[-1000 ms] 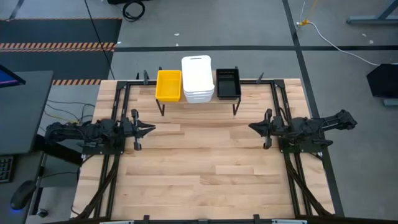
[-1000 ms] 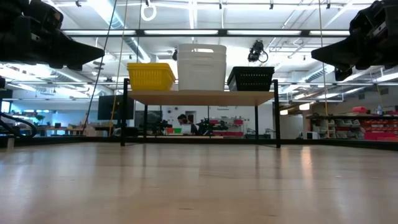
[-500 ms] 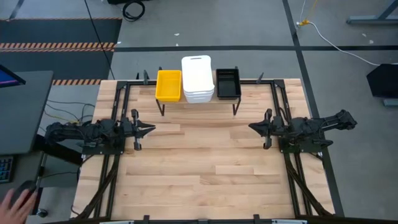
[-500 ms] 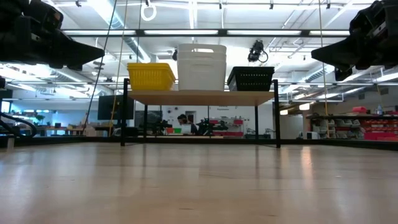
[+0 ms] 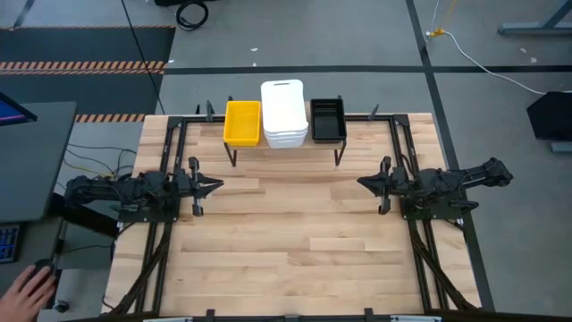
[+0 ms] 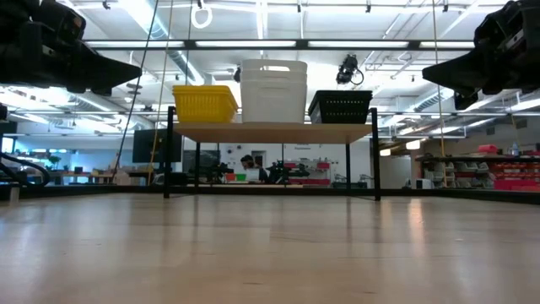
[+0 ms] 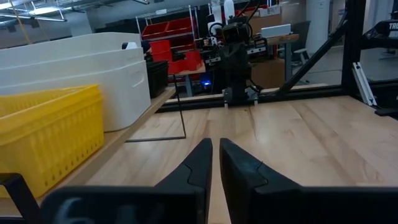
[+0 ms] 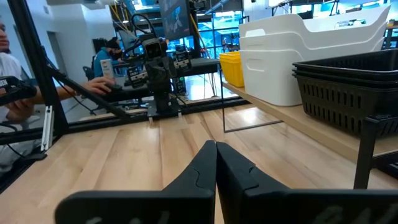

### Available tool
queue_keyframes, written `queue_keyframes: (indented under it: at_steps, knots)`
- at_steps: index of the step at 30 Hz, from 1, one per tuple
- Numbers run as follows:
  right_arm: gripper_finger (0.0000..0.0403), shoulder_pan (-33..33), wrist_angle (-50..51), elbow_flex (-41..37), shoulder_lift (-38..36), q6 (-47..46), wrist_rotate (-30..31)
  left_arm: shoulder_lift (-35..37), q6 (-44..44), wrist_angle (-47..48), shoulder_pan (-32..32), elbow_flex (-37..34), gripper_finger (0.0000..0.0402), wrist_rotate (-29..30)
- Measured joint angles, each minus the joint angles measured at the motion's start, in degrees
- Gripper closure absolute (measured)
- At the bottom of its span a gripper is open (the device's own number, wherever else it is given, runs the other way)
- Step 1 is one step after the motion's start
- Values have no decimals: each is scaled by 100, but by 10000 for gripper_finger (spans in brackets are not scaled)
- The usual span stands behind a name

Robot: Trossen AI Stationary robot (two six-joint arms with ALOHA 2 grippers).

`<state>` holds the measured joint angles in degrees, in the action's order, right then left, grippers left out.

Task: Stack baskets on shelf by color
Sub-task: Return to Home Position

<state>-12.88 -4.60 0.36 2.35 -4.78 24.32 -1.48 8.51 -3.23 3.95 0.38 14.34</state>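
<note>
The shelf [image 5: 284, 145] stands at the table's far edge on thin black legs. On its top board sit a yellow basket stack [image 5: 242, 122] at the left, a taller white stack [image 5: 284, 114] in the middle and a black mesh stack [image 5: 328, 119] at the right; they also show in the low view [image 6: 205, 103] [image 6: 273, 90] [image 6: 340, 107]. My left gripper [image 5: 218, 186] is shut and empty at the table's left side. My right gripper [image 5: 361, 183] is shut and empty at the right side. Both hang above the table, fingers pointing toward its middle.
Black frame rails [image 5: 404, 148] run along the table's left, right and far sides. A person's hand [image 5: 27, 288] lies at a mouse off the table's near left corner. People sit beyond the table's left side in the right wrist view [image 8: 12, 81].
Both arms have kept still. A person's hand has come into view at the mouse off the table's near left corner.
</note>
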Motion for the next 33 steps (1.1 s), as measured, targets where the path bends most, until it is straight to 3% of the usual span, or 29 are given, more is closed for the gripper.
queue_keyframes:
  at_steps: [33]
  knots:
    - [395,0,0,0,0,-2,0,0,0,1,0,0,373,1]
